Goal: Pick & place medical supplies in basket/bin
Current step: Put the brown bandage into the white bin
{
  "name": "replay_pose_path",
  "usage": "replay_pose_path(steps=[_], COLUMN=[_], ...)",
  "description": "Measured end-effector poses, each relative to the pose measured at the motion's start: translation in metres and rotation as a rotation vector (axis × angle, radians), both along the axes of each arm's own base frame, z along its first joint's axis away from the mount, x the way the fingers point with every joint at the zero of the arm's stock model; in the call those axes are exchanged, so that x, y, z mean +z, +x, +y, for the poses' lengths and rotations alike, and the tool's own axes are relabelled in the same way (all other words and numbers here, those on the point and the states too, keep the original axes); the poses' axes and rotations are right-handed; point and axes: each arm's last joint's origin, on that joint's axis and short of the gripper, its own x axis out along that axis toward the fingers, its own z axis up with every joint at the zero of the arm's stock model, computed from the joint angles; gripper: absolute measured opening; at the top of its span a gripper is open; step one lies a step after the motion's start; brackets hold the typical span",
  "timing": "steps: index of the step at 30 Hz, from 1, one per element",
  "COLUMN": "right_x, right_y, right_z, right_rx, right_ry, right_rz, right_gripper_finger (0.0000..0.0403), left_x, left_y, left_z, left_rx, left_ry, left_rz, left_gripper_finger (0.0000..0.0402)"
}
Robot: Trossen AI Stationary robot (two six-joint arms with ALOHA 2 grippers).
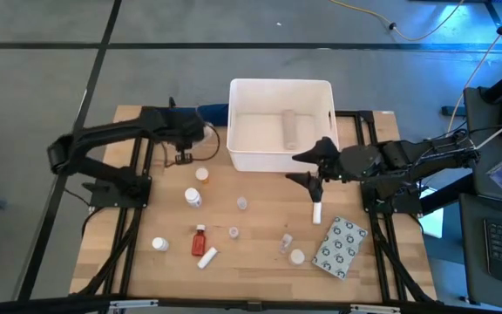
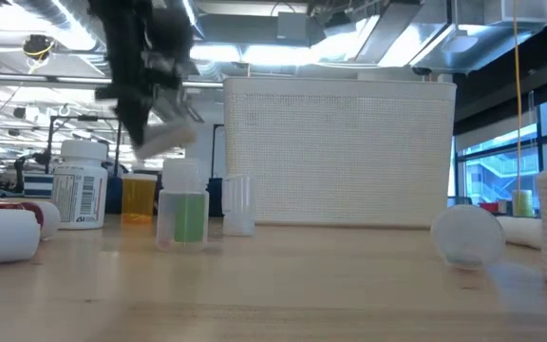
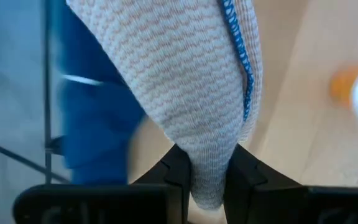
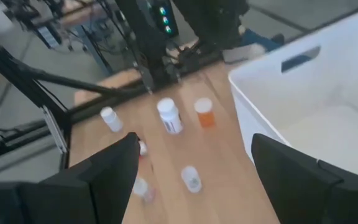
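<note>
My left gripper (image 1: pixel 200 133) is up beside the left wall of the white bin (image 1: pixel 244 157), shut on a pale knitted cloth (image 3: pixel 185 81) with a blue stitched edge. A dark blue cloth (image 3: pixel 98 112) lies behind it. Medical supplies are spread on the table: an orange bottle (image 1: pixel 202 174) with a white cap, a white bottle (image 1: pixel 193 198), a red bottle (image 1: pixel 200 240), white tubes (image 1: pixel 316 212), small clear cups (image 1: pixel 242 203) and a grey dotted packet (image 1: pixel 339 248). My right gripper (image 1: pixel 308 170) hangs open above the table at the bin's near side, with nothing between its fingers. My left gripper pinches a narrow bunched end of the knitted cloth (image 3: pixel 207 168) between its two fingers (image 3: pixel 176 171). The fingers come steeply from above. The cloth widens away from the fingers and, in the low view, hangs clear of the table (image 2: pixel 164 138).
One pale roll (image 1: pixel 290 129) lies inside the bin. The blue cloth (image 1: pixel 216 112) sits at the table's far edge, left of the bin. Dark frame bars run along both sides of the wooden table (image 1: pixel 260 262). A white round lid (image 1: pixel 297 256) lies near the packet.
</note>
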Motion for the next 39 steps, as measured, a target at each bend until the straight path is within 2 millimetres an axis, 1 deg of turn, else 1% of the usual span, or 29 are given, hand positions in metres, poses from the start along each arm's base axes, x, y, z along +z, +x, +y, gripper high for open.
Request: replay_pose_path(steps=[2, 4, 6, 8, 10, 13, 15, 17, 19, 22, 25, 30, 33, 36, 39], right_x=[0.003, 0.006, 0.008, 0.009, 0.009, 0.008, 0.004, 0.001, -0.002, -0.004, -0.004, -0.005, -0.004, -0.003, -0.003], right_y=[0.003, 0.010, 0.019, 0.031, 0.044, 0.062, 0.074, 0.085, 0.093, 0.101, 0.106, 0.107, 0.107, 0.107, 0.107], right_z=[0.000, 0.000, -0.001, -0.002, -0.004, -0.010, -0.013, -0.016, -0.018, -0.024, -0.026, -0.026, -0.026, -0.025, -0.025], right_rx=[0.003, 0.003, -0.007, -0.011, -0.008, 0.023, 0.053, 0.062, 0.053, 0.062, 0.118, 0.133, 0.133, 0.146, 0.151], right_ry=[-0.008, -0.032, -0.081, -0.124, -0.151, -0.135, -0.150, -0.194, -0.217, -0.217, -0.226, -0.222, -0.214, -0.167, -0.151], right_rz=[-0.038, -0.081, -0.128, -0.179, -0.230, -0.311, -0.344, -0.373, -0.401, -0.446, -0.485, -0.495, -0.508, -0.521, -0.520], right_gripper_finger=[0.0307, 0.0307, 0.0307, 0.0307, 0.0307, 0.0307, 0.0307, 0.0307, 0.0307, 0.0307, 0.0307, 0.0307, 0.0307, 0.0306, 0.0287], left_x=[0.024, 0.046, 0.065, 0.083, 0.099, 0.118, 0.128, 0.135, 0.139, 0.139, 0.135, 0.127, 0.120, 0.115, 0.114], left_y=[-0.005, -0.009, -0.012, -0.014, -0.014, -0.012, -0.008, -0.001, 0.007, 0.019, 0.032, 0.052, 0.062, 0.070, 0.073], left_z=[-0.004, -0.008, -0.013, -0.019, -0.025, -0.036, -0.045, -0.054, -0.063, -0.074, -0.082, -0.091, -0.094, -0.093, -0.093], left_rx=[0.028, 0.056, 0.063, 0.034, -0.025, -0.149, -0.239, -0.328, -0.406, -0.491, -0.513, -0.561, -0.565, -0.568, -0.590], left_ry=[0.024, 0.016, -0.038, -0.116, -0.176, -0.231, -0.256, -0.268, -0.266, -0.263, -0.244, -0.281, -0.299, -0.298, -0.285], left_rz=[-0.118, -0.276, -0.461, -0.640, -0.805, -0.998, -1.097, -1.160, -1.201, -1.211, -1.202, -1.191, -1.162, -1.157, -1.156], left_gripper_finger=[0.0049, 0.0049, 0.0049, 0.0050, 0.0053, 0.0054, 0.0052, 0.0051, 0.0052, 0.0052, 0.0052, 0.0052, 0.0052, 0.0052, 0.0053])
